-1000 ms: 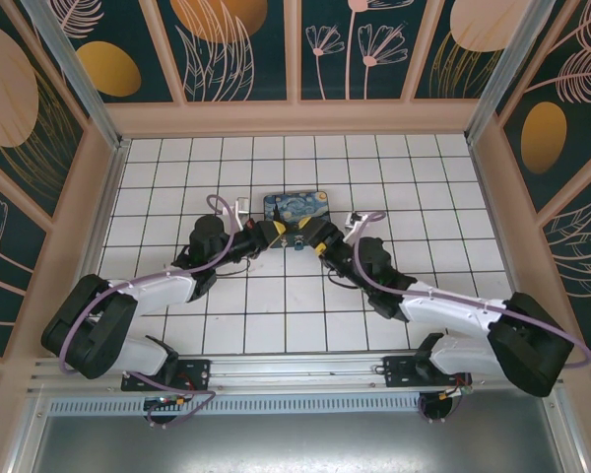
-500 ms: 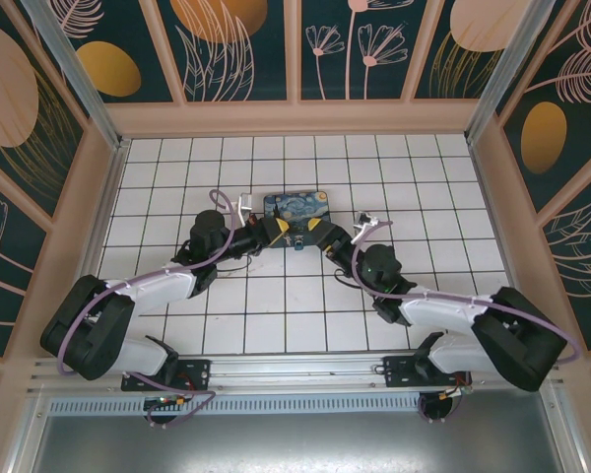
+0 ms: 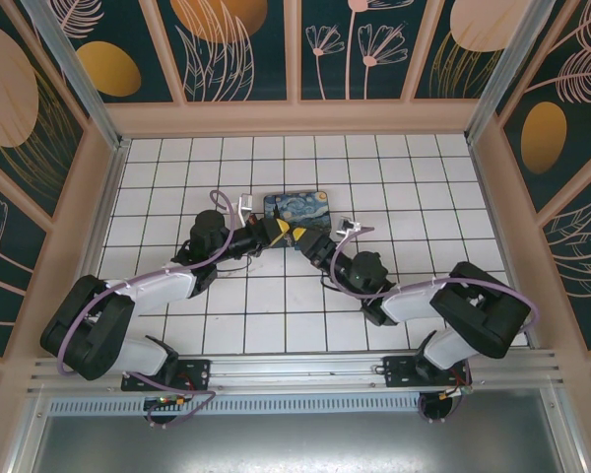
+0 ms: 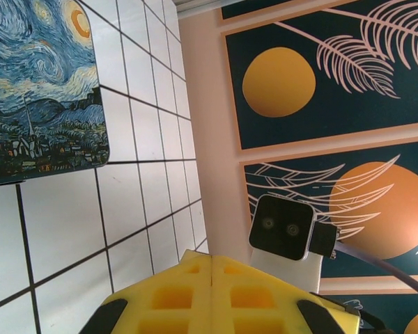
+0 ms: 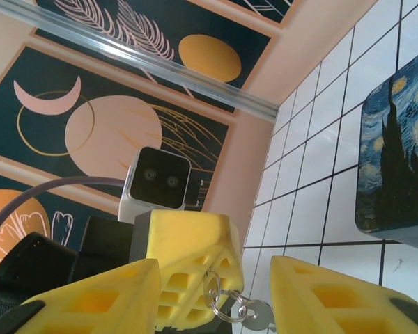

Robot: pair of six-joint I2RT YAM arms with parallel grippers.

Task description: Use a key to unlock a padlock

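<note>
Left claw (image 4: 212,261), pressed together, dangles the key (image 5: 255,317) at six o'clock. Right claw (image 5: 217,268) is spread around it. The swinging key may dodge the pinch.

Top camera high, looking down; both wrist cameras low, close, facing each other — all share painted box (image 3: 297,206).

- The painted box (image 3: 297,206) is lying on the tiled floor (image 3: 266,305).
- The left gripper (image 3: 273,233) is sitting at the box's near-left corner.
- The right gripper (image 3: 300,236) is sitting just before the box's near edge.
- The key (image 5: 256,318) is dangling there too.
</note>
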